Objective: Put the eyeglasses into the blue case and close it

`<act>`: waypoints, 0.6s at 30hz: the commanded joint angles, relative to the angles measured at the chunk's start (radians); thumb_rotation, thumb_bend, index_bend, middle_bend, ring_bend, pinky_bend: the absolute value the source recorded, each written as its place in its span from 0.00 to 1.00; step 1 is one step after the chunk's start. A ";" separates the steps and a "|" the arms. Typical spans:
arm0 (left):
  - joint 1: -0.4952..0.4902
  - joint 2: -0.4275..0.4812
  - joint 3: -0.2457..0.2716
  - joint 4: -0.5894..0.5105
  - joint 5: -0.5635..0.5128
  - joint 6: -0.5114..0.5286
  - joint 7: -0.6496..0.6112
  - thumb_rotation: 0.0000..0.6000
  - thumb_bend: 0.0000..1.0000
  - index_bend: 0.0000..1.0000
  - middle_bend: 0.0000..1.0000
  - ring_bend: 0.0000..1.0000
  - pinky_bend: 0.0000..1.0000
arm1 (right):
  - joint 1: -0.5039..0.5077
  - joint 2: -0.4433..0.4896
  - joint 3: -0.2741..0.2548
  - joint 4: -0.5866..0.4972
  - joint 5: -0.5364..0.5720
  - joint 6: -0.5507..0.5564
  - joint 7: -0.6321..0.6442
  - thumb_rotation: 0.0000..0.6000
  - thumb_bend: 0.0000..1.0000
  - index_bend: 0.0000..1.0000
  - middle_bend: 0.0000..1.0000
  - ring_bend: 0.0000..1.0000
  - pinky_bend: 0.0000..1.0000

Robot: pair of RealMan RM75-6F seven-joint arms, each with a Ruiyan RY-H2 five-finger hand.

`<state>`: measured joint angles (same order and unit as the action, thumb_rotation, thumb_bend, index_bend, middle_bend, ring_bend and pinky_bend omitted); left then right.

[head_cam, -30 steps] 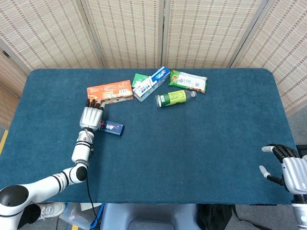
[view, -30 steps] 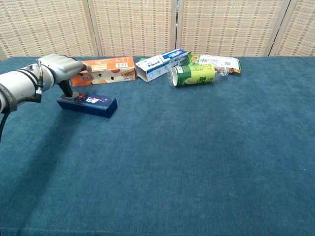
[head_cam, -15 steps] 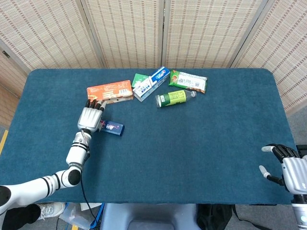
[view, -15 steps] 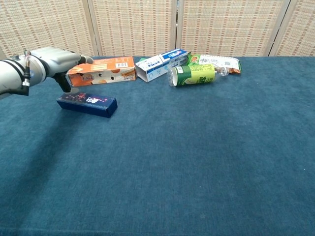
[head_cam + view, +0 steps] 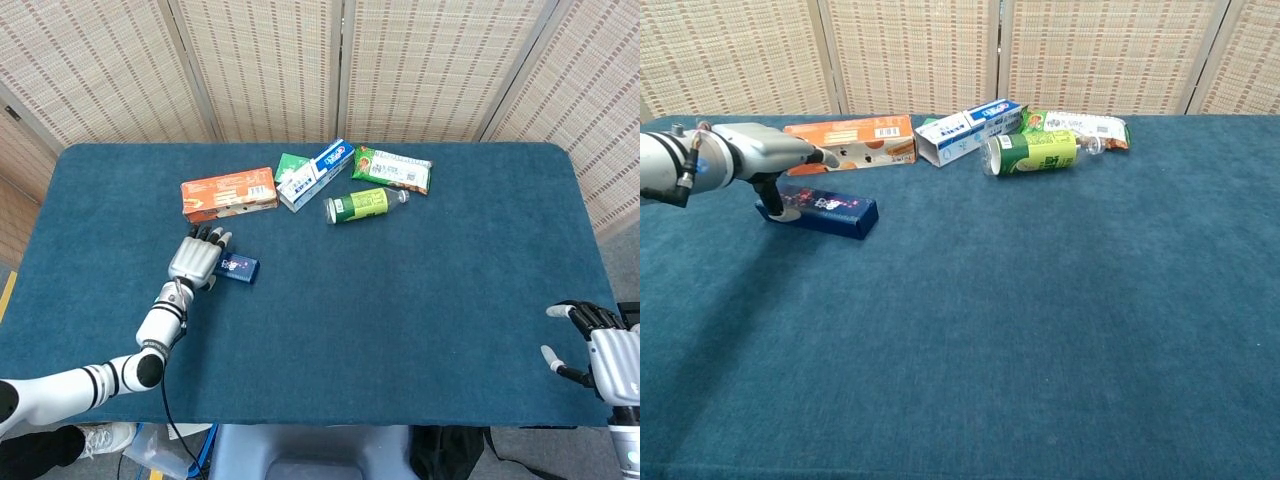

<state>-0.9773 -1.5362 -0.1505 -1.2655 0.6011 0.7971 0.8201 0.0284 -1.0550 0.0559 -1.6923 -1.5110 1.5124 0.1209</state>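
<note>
A dark blue oblong case (image 5: pixel 238 268) lies closed on the blue cloth, left of centre; the chest view shows its long side (image 5: pixel 830 213). No eyeglasses show in either view. My left hand (image 5: pixel 196 258) hovers over the case's left end with its fingers stretched out flat and nothing in them. In the chest view the left hand (image 5: pixel 758 163) has its thumb pointing down at that end; whether it touches I cannot tell. My right hand (image 5: pixel 598 348) hovers at the table's near right corner, fingers apart and empty.
Along the back lie an orange carton (image 5: pixel 229 192), a blue-and-white toothpaste box (image 5: pixel 316 175), a green bottle (image 5: pixel 360 205) on its side and a green snack packet (image 5: pixel 392 170). A folding screen stands behind the table.
My left hand has drawn back from the orange carton toward me and now sits over the case's left end. The case and the right hand have not moved.
</note>
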 commanded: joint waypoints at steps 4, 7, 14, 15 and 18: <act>-0.036 -0.039 0.028 0.064 -0.051 -0.028 0.018 1.00 0.34 0.14 0.00 0.00 0.00 | -0.002 0.000 0.000 0.001 0.002 0.000 0.001 1.00 0.25 0.33 0.30 0.23 0.23; -0.047 -0.049 0.038 0.081 -0.077 -0.032 0.028 1.00 0.34 0.18 0.00 0.00 0.00 | -0.001 -0.001 0.000 0.002 0.003 -0.002 0.002 1.00 0.25 0.33 0.30 0.23 0.23; -0.046 -0.072 0.036 0.110 -0.068 -0.021 -0.014 1.00 0.34 0.40 0.00 0.00 0.00 | 0.000 -0.001 0.001 0.004 0.003 -0.002 0.003 1.00 0.25 0.33 0.30 0.23 0.23; -0.044 -0.075 0.035 0.114 -0.061 -0.016 -0.021 1.00 0.34 0.43 0.00 0.00 0.00 | -0.001 -0.001 0.001 0.004 0.003 -0.002 0.004 1.00 0.25 0.33 0.30 0.23 0.23; -0.038 -0.081 0.037 0.120 -0.042 -0.004 -0.040 1.00 0.34 0.50 0.00 0.00 0.00 | 0.000 -0.001 0.002 0.004 0.003 -0.003 0.003 1.00 0.25 0.33 0.30 0.23 0.23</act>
<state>-1.0184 -1.6151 -0.1144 -1.1483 0.5539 0.7891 0.7859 0.0281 -1.0560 0.0575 -1.6884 -1.5076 1.5097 0.1238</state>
